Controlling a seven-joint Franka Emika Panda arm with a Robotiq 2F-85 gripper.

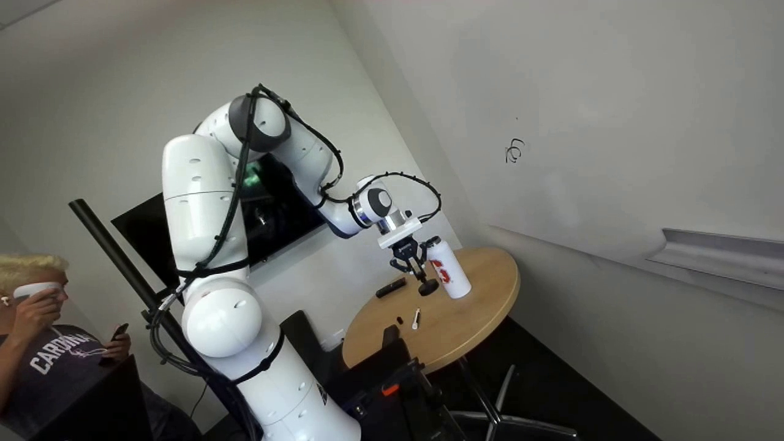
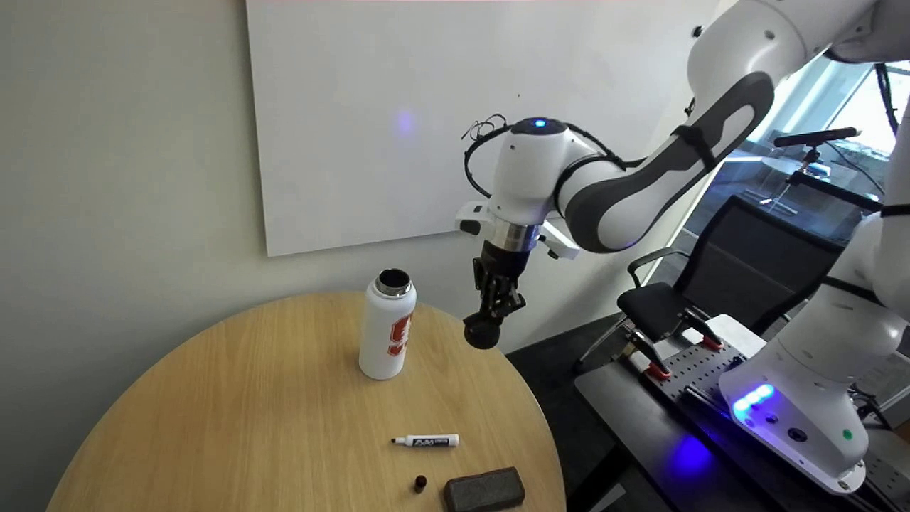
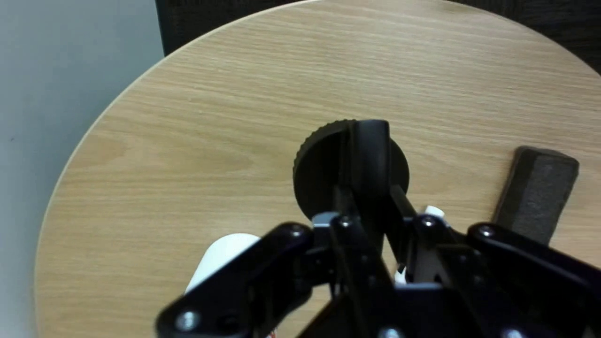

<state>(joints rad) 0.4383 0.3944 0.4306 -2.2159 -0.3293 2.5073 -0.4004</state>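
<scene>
The hand (image 2: 492, 310) is clamped on a black lid (image 2: 482, 333); the white bottle (image 2: 384, 334) stands upright, uncapped (contents hidden).

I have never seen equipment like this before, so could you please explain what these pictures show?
The machine is a jointed white robot arm ending in a gripper, a sort of mechanical hand with two fingers. Two pictures come from cameras outside the robot, looking at the scene from different places. The wrist picture comes from a camera on the arm itself, looking down past the fingers at a round wooden table.

On the table stands a white bottle, upright and with its mouth open. Nearby lie a marker, a small dark piece that could be its cap, and a dark block that looks like an eraser.

The gripper is shut on a black lid, holding it above the table, apart from the bottle.
</scene>
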